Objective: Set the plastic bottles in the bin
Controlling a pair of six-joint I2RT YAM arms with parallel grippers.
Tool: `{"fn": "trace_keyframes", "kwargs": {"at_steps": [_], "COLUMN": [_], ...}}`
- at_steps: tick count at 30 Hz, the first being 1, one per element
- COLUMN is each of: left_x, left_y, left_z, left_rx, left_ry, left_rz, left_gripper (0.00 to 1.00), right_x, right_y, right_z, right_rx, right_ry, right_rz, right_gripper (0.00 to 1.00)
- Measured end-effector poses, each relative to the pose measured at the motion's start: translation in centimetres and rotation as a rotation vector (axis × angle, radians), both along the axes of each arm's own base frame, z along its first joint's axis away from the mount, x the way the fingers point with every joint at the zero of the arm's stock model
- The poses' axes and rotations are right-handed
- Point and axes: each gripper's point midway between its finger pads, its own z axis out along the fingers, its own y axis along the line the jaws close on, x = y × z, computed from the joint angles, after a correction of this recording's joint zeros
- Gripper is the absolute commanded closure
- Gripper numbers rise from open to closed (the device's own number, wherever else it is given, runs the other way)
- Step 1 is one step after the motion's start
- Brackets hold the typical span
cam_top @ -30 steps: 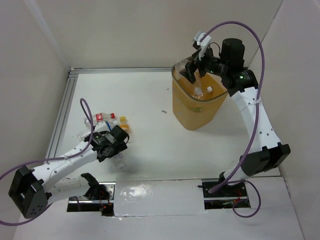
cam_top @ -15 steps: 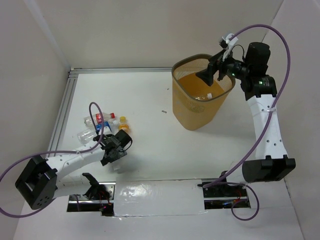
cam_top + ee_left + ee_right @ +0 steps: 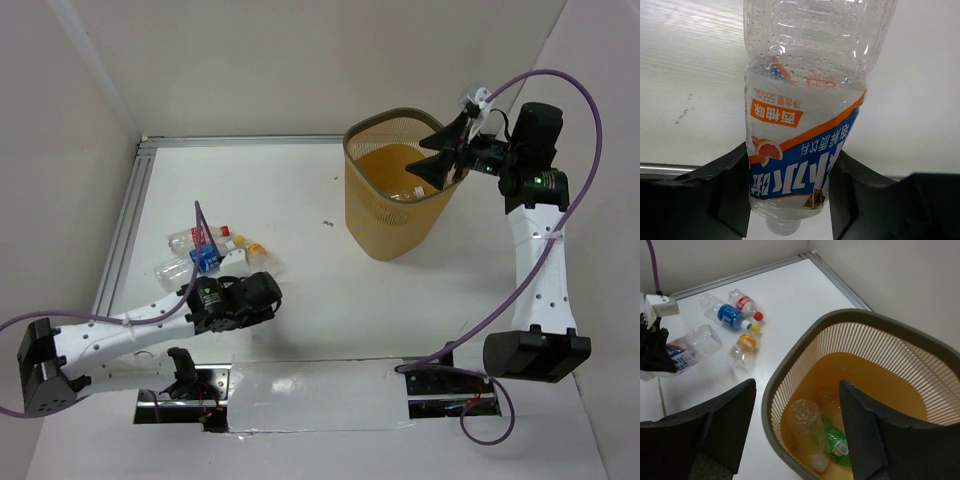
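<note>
My left gripper is shut on a see-through plastic bottle with a blue, orange and white label, gripping it near the capped end. In the top view this gripper sits low at the left of the table. Three more plastic bottles lie beside it: a red-labelled one, a blue-labelled one and an orange-capped one. The orange mesh bin stands at the back right. Inside it lie a clear bottle and a green bottle. My right gripper hangs open and empty over the bin's right rim.
White walls enclose the table, and a metal rail runs along the left edge and the back. A small dark speck lies on the white tabletop between the bottles and the bin.
The left gripper has shut on the blue-and-orange labelled bottle and moved right with it. The right arm has drawn back to the right, from over the bin's middle to its right rim.
</note>
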Motion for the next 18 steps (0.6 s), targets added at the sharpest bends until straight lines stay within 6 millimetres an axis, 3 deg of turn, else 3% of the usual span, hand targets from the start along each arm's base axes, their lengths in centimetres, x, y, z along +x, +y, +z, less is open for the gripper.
{"fn": "trace_keyframes", "kwargs": {"at_steps": [3,4,7,8,9,14,18], "left_x": [-1.1,-1.5,-2.2,-2.1,-1.9,0.5,3.0], "left_y": [-3.0,-3.7,-5.1,-5.6,-6.0,-8.4,-10.6], "left_z": [3.8,4.7,6.9,7.7,8.5,14.1,20.9], "left_rx": [-0.081,-0.101,-0.132,-0.143,-0.149,-0.194,-0.263], "left_ry": [-0.052,-0.061,-0.084,-0.098,-0.115,-0.273,-0.476], "left_rz": [-0.092,-0.114,-0.168,-0.178,-0.187,-0.247,-0.304], "left_gripper": [0.93,0.93,0.93,0.93,0.93,0.93,0.92], "right_x": [-1.2,-1.5,-2.2,-2.3,-2.4,-3.1,-4.6], "right_y": [0.0,0.0,0.0,-0.1,-0.2,-0.8,-1.0], "right_z": [-1.0,-1.3,-1.9,-2.1,-2.4,-4.7,-6.8], "right_rx": [0.007,0.007,0.004,0.001,-0.006,-0.034,-0.070], "right_ry": [0.013,0.016,0.025,0.026,0.025,0.065,0.091], "right_rz": [0.039,0.046,0.065,0.064,0.063,0.022,-0.008], "right_gripper": [0.40,0.52,0.75,0.90,0.96,1.00,1.00]}}
